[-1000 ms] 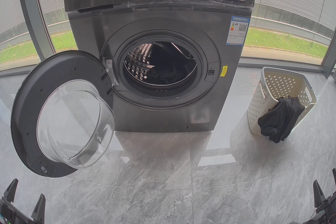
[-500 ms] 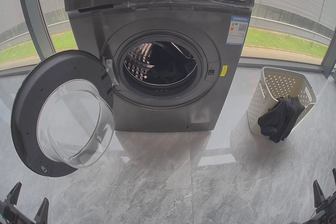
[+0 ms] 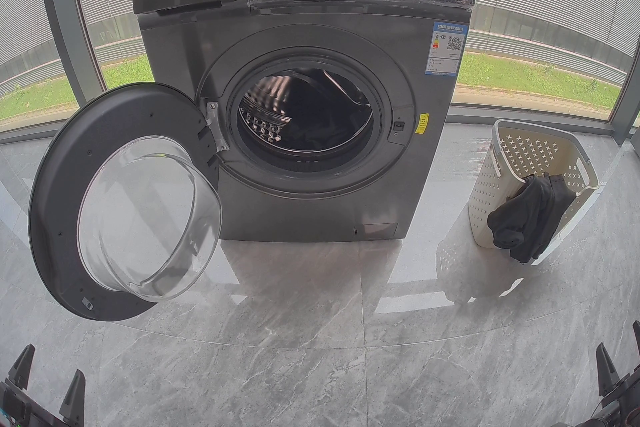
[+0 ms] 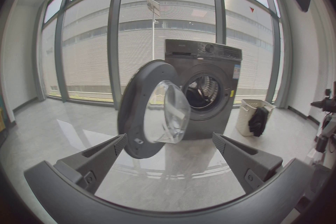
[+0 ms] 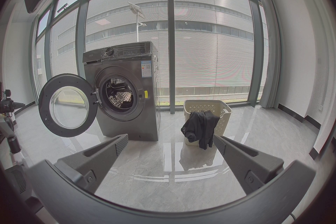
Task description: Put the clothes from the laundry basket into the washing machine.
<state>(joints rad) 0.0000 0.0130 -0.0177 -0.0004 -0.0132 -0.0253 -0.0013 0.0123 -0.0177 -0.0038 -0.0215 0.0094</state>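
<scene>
Washer (image 3: 300, 218): grey front-loader, stood on the floor (image 3: 360, 328); round door (image 3: 73, 195) swung wide to the robot's left, drum (image 3: 267, 123) exposed. Basket (image 3: 485, 195): pale, perforated, set on the floor near the washer's right side. Clothes (image 3: 528, 218): dark, draped over the basket's near rim, hanging down its outside. Left pincer (image 4: 168, 138) and right pincer (image 5: 170, 139): both held agape, nothing gripped, well apart from washer and basket.
</scene>
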